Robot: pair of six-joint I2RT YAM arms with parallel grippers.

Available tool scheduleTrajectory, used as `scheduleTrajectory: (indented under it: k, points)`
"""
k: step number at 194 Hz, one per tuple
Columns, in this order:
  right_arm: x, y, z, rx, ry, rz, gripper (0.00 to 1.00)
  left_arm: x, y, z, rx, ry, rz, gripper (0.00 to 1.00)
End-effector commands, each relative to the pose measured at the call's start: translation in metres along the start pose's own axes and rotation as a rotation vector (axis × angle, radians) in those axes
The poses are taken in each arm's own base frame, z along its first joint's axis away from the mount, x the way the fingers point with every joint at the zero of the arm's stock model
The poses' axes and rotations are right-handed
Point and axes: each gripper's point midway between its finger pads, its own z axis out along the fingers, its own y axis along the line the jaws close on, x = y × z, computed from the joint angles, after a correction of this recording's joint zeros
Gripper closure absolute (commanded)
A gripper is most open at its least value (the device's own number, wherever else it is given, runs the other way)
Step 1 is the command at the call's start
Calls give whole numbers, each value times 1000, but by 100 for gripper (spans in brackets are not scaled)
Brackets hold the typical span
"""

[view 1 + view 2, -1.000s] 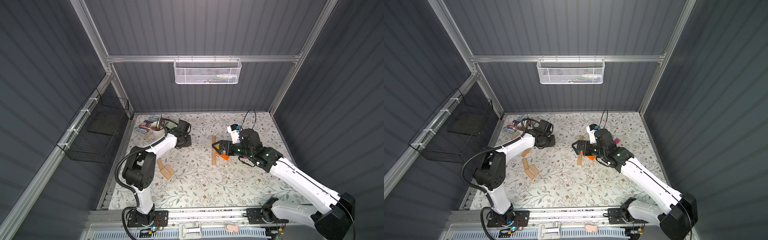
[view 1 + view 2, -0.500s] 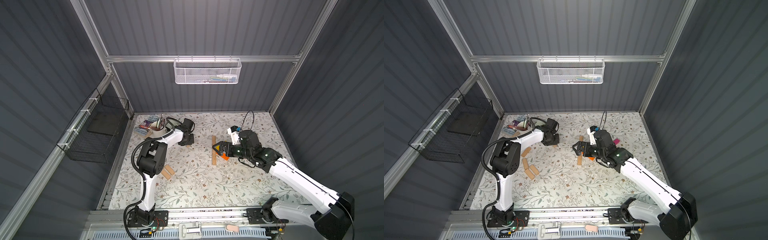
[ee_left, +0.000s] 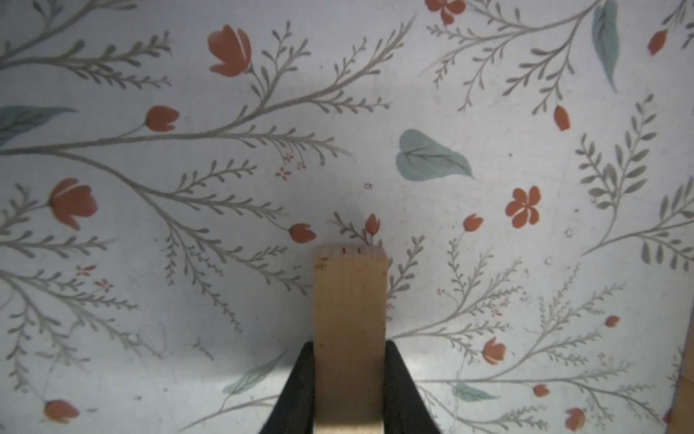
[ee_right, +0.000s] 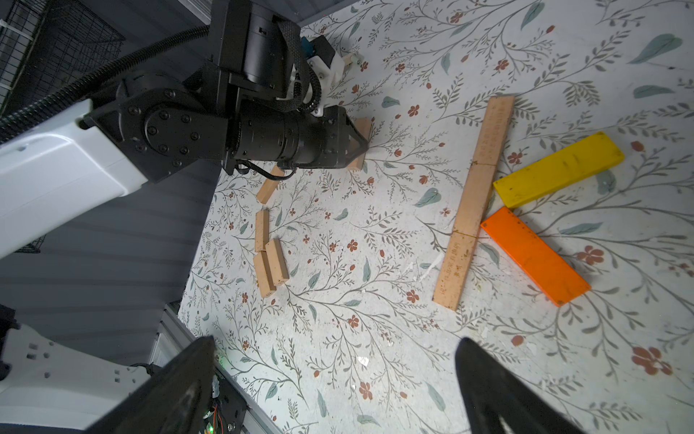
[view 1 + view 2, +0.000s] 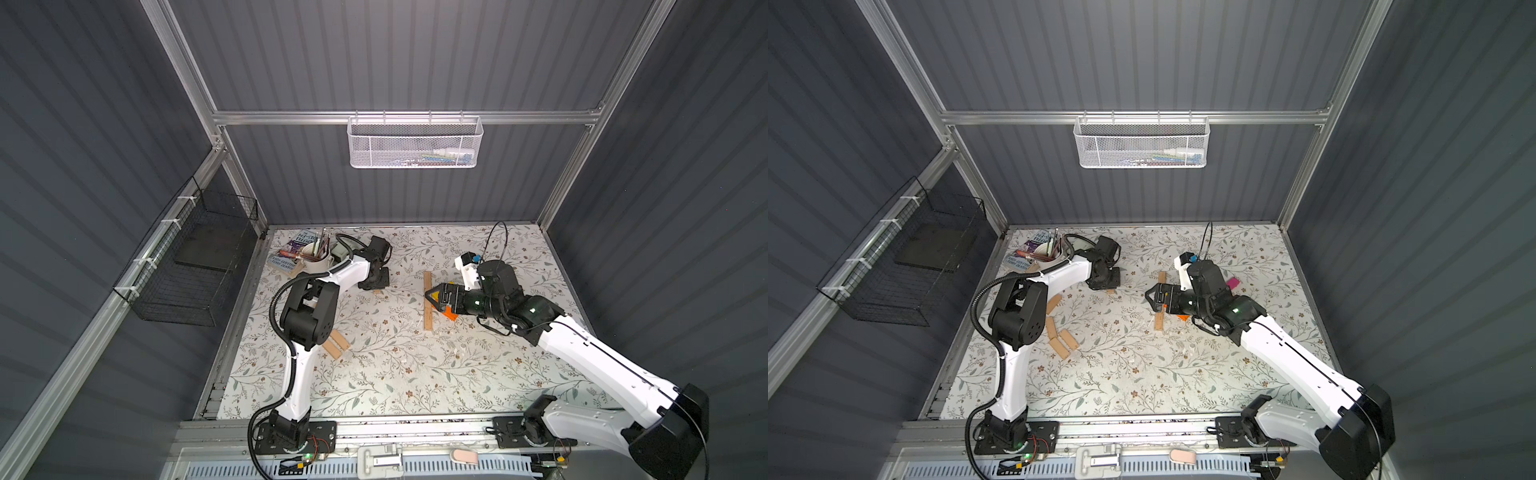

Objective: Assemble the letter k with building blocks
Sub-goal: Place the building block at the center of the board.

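On the floral mat (image 5: 395,374), the left gripper (image 3: 349,345) — pinching a tan block (image 3: 349,293) — has edged toward the K (image 4: 473,199). The right gripper (image 5: 433,298) gapes wide; little seems left.

So the left end effector (image 5: 1105,283) is down low on the floral desk (image 5: 1142,374) near the white cup of brushes (image 5: 1049,252), with a bit of tan block (image 5: 1111,292) poking out under it. The right end effector (image 5: 1152,298) sits spread wide over the tan plank line (image 5: 1158,322), with the orange block (image 5: 1182,317) just beside it. A few loose tan blocks (image 5: 1062,338) lie by the left arm, and a pink block (image 5: 1233,283) sits behind the right wrist.
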Motion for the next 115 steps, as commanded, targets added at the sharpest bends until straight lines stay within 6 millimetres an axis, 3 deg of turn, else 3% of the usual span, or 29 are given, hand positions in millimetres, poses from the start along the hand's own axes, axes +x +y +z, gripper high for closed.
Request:
scheduleTrajectory:
  k: [1,79,115]
  points:
    - [5,-2,2,6,18,11,1,9,9,9,-38,47,16,71]
    - [4,0,1,3,13,11,1,2,7,-1,-29,23,27,53]
    - [3,0,1,3,12,8,1,-15,5,-37,-12,-58,16,41]
